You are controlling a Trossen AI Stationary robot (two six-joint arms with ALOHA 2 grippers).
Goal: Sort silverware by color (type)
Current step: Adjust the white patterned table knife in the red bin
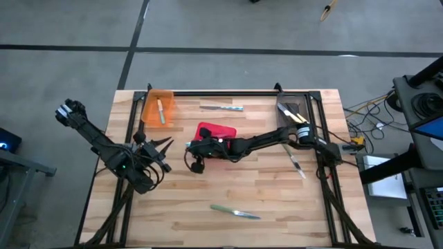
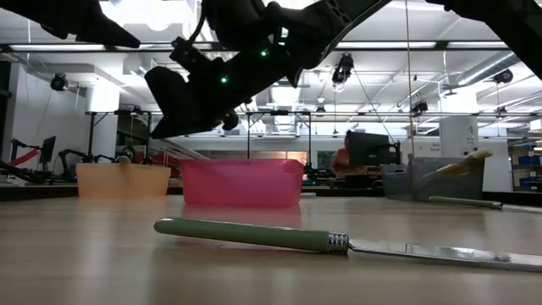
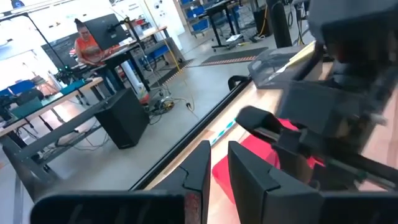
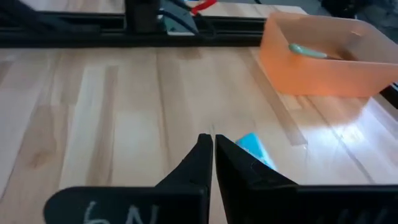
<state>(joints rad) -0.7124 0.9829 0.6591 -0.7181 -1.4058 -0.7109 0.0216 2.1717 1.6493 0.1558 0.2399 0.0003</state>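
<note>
My right gripper (image 1: 188,146) (image 4: 213,138) hangs shut above the table, left of the red bin (image 1: 220,129). The end of a light-blue utensil handle (image 4: 254,148) sticks out past one finger. My left gripper (image 1: 166,145) (image 3: 217,146) waits just left of it, with a narrow bare gap between its fingers. A green-handled knife (image 1: 235,212) (image 2: 254,235) lies flat near the front edge. Another utensil (image 1: 223,107) lies at the far edge, and one (image 1: 296,162) lies at the right. The orange bin (image 4: 323,59) holds a green-handled utensil (image 4: 308,51). My right gripper is shut on the light-blue utensil. Its own finger hides the place of contact, so the part it has cannot be told. The handle end (image 4: 250,143) juts out beside the fingertips, and the utensil is clear of the table. The fingers slant slightly down, coming from the table's right.
The grey bin (image 1: 294,112) at the back right holds a yellow-handled utensil (image 1: 299,117). A black rail (image 1: 228,92) runs along the far edge. Bare wood lies between the orange bin and the front edge. A person sits at a desk (image 3: 90,46) beyond the table.
</note>
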